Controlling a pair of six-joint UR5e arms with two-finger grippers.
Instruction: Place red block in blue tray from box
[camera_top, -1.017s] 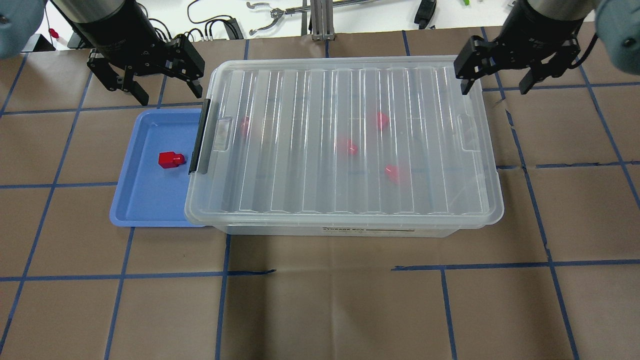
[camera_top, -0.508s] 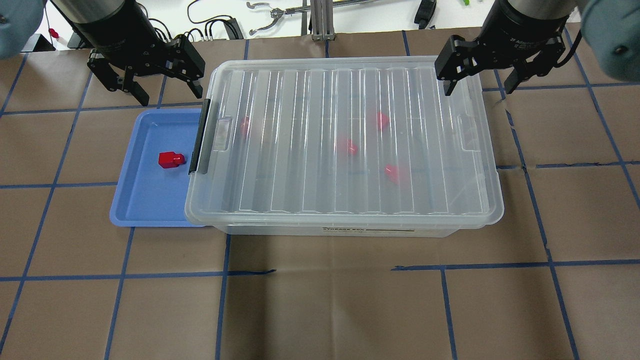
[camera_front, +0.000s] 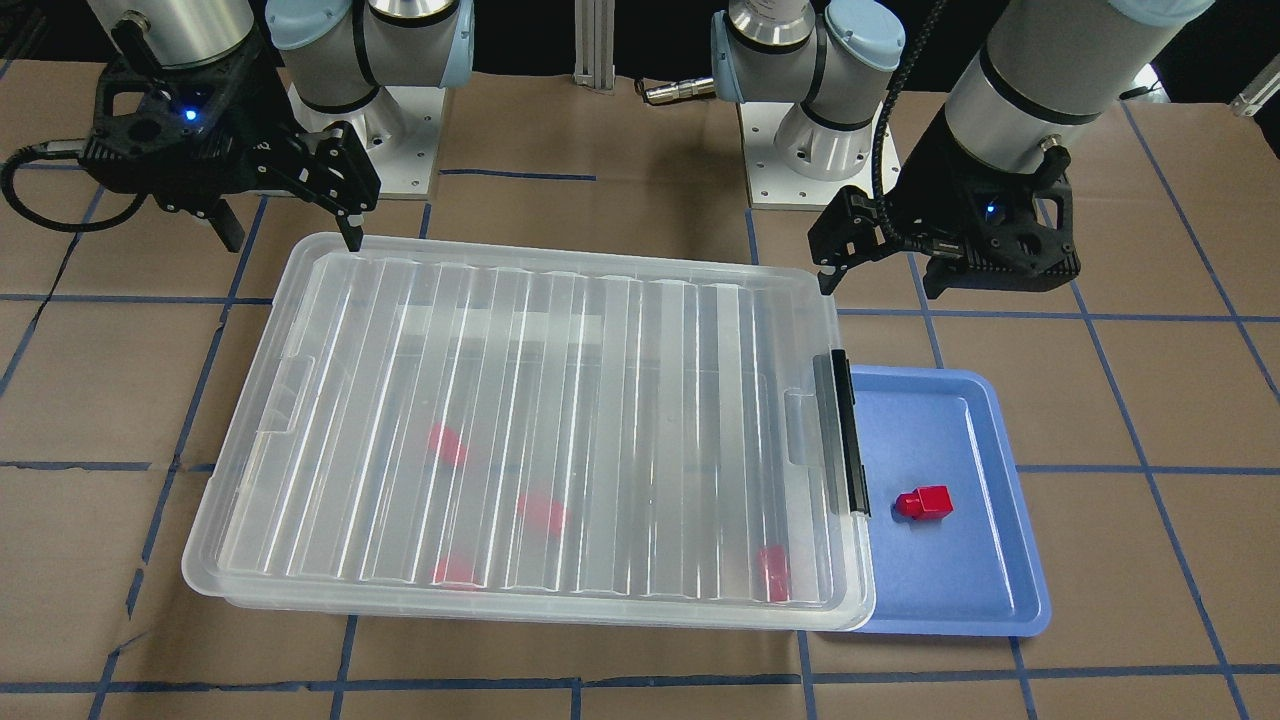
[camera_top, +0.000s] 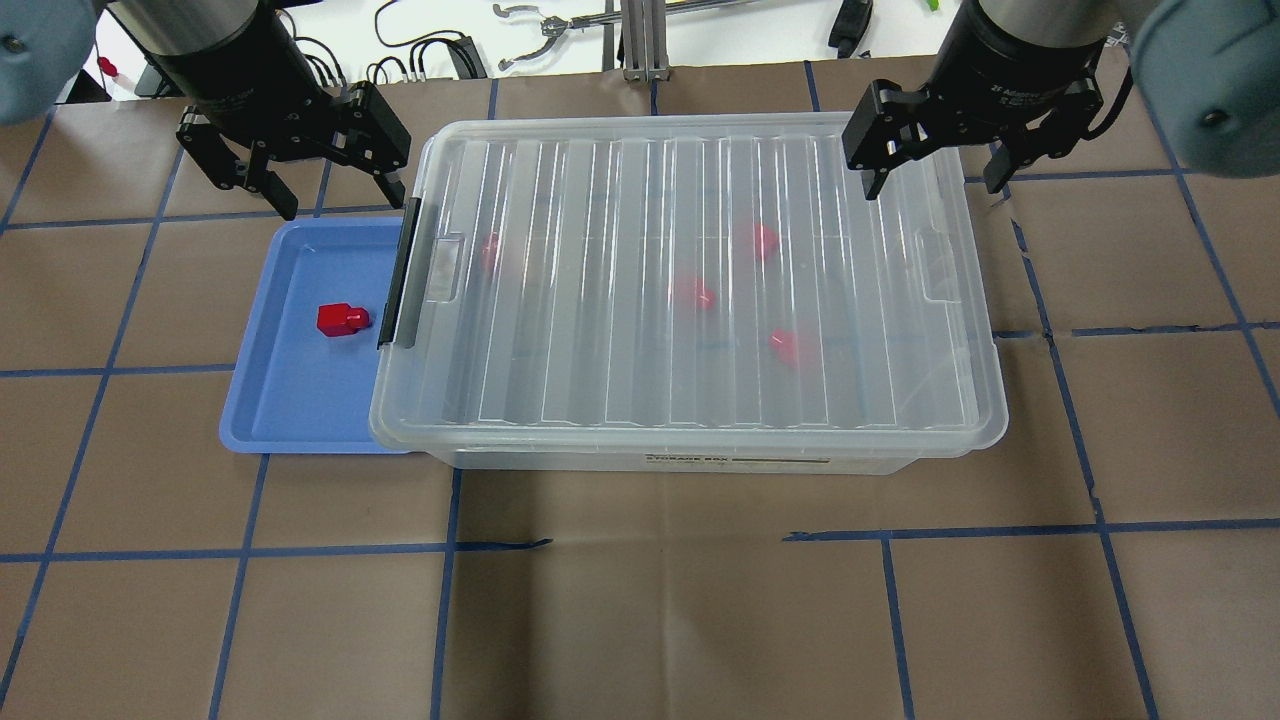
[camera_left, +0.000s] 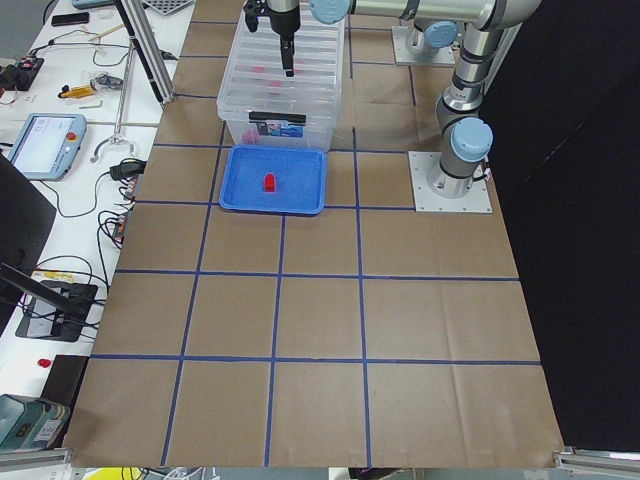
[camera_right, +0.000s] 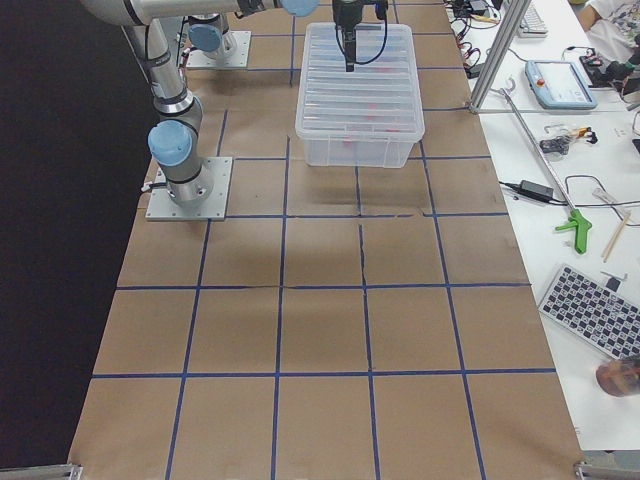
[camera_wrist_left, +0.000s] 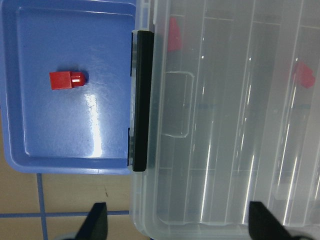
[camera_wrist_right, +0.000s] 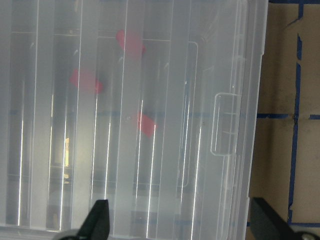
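After sliding over the shut box (camera_top: 600, 400): right gripper (camera_top: 932, 185) wide open, empty, like left gripper (camera_top: 340, 202); red block (camera_top: 342, 320) already in blue tray (camera_top: 300, 400).

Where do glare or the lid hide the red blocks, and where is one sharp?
Overhead exterior: the box lid blurs four blocks inside to pink smudges; the red block on the blue tray is sharp. Left wrist: white glare streak on the tray. Right wrist: bright lines along lid ribs.
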